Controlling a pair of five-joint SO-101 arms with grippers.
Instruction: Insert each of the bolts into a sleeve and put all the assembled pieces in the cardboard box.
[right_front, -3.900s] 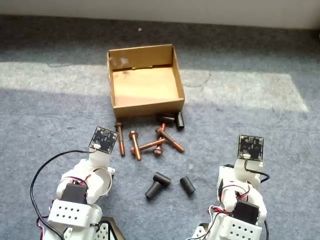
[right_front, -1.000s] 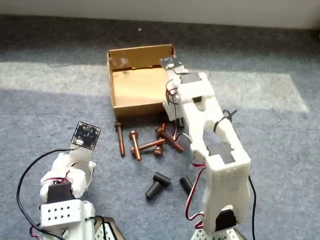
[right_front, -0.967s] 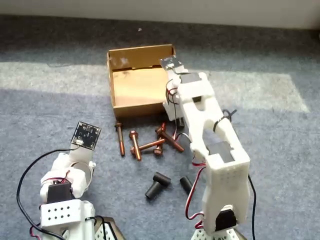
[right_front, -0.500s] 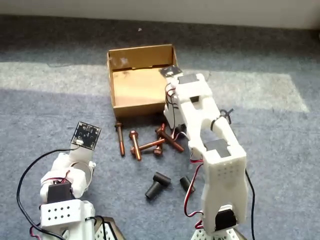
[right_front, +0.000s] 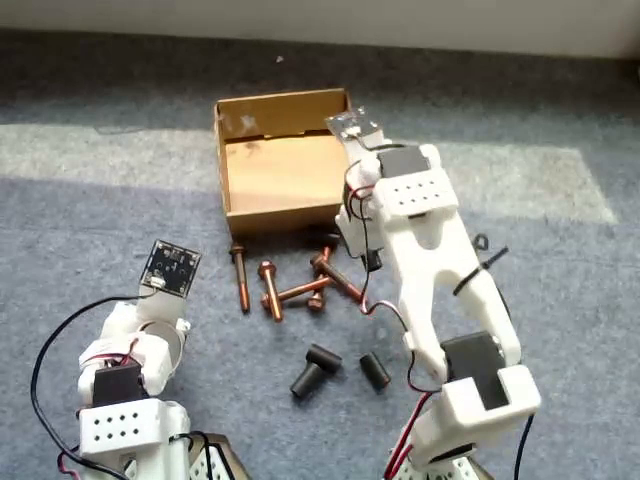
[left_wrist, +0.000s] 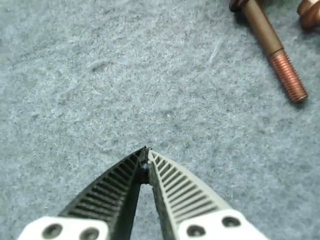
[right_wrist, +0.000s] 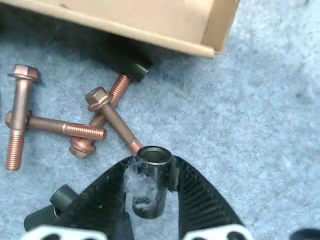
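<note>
My right gripper (right_wrist: 152, 165) is shut on a black sleeve (right_wrist: 150, 182), held upright with its hollow end showing. In the high view this gripper (right_front: 369, 260) hangs just off the near right corner of the cardboard box (right_front: 290, 215). Several copper bolts (right_front: 300, 288) lie crossed on the carpet in front of the box, and the bolts (right_wrist: 107, 117) sit just left of the held sleeve. A second sleeve (right_wrist: 132, 67) lies against the box wall. My left gripper (left_wrist: 146, 156) is shut over bare carpet, a little short of one bolt (left_wrist: 272, 50).
Three more black sleeves lie between the arms: two touching (right_front: 315, 370) and one alone (right_front: 374, 370). The left arm (right_front: 140, 350) sits folded at the lower left. Grey carpet stretches open to the right of the box.
The right arm stretched out from its folded pose to the box corner and took hold of the sleeve that lay there. Over the last half second it swung right. The left arm turned slightly left.
</note>
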